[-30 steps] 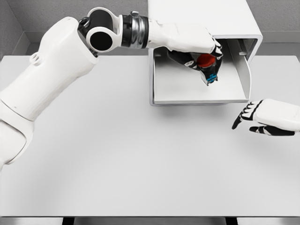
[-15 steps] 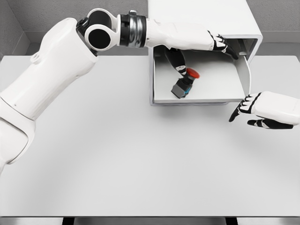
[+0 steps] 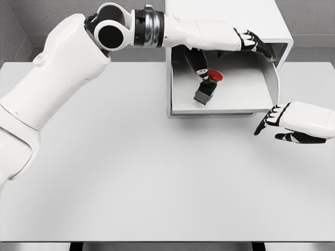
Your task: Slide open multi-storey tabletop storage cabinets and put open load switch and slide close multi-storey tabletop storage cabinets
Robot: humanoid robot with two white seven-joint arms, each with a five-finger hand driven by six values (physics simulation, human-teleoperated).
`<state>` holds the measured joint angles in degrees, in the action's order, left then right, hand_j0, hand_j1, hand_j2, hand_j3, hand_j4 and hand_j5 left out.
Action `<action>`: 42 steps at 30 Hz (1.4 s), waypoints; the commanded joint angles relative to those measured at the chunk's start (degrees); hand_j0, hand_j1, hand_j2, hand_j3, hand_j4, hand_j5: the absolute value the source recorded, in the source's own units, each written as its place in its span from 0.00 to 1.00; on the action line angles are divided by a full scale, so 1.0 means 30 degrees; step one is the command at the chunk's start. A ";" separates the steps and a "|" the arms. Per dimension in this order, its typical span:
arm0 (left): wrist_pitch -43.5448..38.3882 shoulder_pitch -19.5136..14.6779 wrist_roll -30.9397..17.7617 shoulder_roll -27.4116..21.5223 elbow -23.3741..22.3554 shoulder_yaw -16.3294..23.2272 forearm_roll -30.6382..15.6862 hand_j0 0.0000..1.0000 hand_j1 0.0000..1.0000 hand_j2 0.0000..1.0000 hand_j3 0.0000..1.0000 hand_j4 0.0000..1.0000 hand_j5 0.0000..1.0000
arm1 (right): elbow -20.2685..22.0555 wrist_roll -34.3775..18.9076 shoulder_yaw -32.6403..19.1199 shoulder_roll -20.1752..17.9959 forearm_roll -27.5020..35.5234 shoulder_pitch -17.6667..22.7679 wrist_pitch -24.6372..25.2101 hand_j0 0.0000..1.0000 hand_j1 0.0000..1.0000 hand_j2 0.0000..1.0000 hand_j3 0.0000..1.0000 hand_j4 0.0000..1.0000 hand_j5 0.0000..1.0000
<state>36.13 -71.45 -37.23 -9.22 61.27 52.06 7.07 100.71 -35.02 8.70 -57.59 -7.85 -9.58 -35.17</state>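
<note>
Left hand (image 3: 246, 43): reaches over the open drawer, fingers spread, holding nothing.
Load switch (image 3: 207, 87): lies tilted on the drawer (image 3: 235, 99) floor, long axis diagonal, red button toward upper right, dark base toward lower left.
Cabinet (image 3: 225, 18): white, at the tabletop's (image 3: 131, 172) far edge.
Right hand (image 3: 293, 123): beside the drawer's front corner, fingers loosely extended, empty.

Single head view: looks steeply down, forward over table (image 3: 157, 178); cabinet (image 3: 225, 21) at far edge; moderate range.
</note>
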 commanded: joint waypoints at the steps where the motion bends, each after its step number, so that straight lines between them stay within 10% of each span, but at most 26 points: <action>1: -0.0378 -0.0001 0.0743 -0.0119 -0.0210 -0.0214 0.1423 1.00 1.00 1.00 1.00 1.00 1.00 | 0.0005 0.0007 0.0001 -0.0021 0.0126 0.0000 0.0056 0.64 0.64 0.64 0.64 0.64 0.64; 11: -0.0378 -0.0001 0.0743 0.0262 -0.0181 -0.0243 0.1423 1.00 1.00 1.00 1.00 1.00 1.00 | 0.0005 0.0007 0.0001 0.0008 0.0126 0.0000 0.0056 0.64 0.64 0.64 0.64 0.64 0.64; 15: -0.0378 0.0234 0.0743 -0.0527 0.3479 -0.0244 -0.0099 1.00 1.00 1.00 1.00 1.00 1.00 | 0.0005 0.0007 0.0001 0.0008 0.0126 -0.0029 0.0056 0.64 0.64 0.64 0.64 0.64 0.64; 19: -0.0378 0.0555 0.0743 -0.5506 0.7817 -0.0273 -0.4141 1.00 1.00 1.00 1.00 1.00 1.00 | 0.0005 0.0007 0.0001 0.0009 0.0126 0.0000 0.0056 0.64 0.64 0.64 0.64 0.64 0.64; 26: -0.0378 0.5154 0.0743 -1.7020 0.7553 -0.0449 -0.6457 1.00 1.00 1.00 1.00 1.00 1.00 | 0.0005 0.0007 0.0030 0.0038 0.0155 -0.0322 0.0056 0.64 0.64 0.64 0.64 0.64 0.64; 42: -0.0378 0.6269 0.0743 -1.5939 0.6118 -0.0185 -0.4260 1.00 1.00 1.00 1.00 1.00 1.00 | -0.0523 0.0007 0.3516 0.1004 -0.0079 -0.3369 0.0056 0.65 0.65 0.65 0.65 0.65 0.65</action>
<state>35.15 -52.65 -35.02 -57.10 79.72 51.55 -5.90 99.39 -35.02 18.35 -54.90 -8.29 -20.48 -35.14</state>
